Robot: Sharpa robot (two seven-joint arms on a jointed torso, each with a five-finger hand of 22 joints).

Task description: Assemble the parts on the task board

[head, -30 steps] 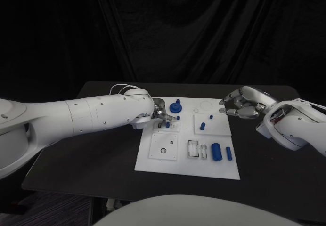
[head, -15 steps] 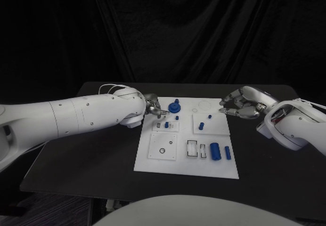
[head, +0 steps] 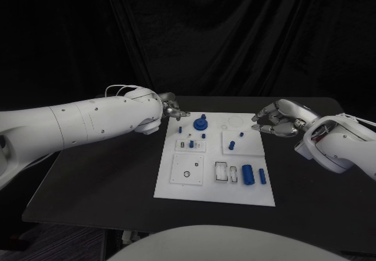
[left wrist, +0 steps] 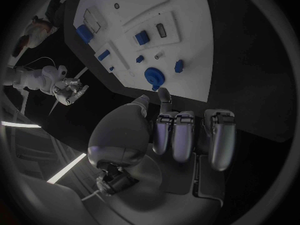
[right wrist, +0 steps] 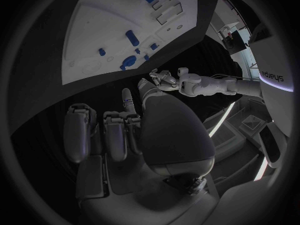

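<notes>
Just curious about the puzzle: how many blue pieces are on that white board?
8 that I can see; tiny ones may be missed. Knob at far edge; piece near left edge; four small pegs mid-board; two cylinders near right.

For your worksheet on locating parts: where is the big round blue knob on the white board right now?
In the head view, the blue knob stands near the board's far edge, left of centre, just right of the left hand.

You see the right hand (right wrist: pixel 119 130) with curled fingers holding nothing, over the dark tabletop (right wrist: pixel 50 85) beside the task board (right wrist: pixel 106 30); blue parts (right wrist: pixel 132 37) sit on it, the left hand (right wrist: pixel 164 78) beyond
</notes>
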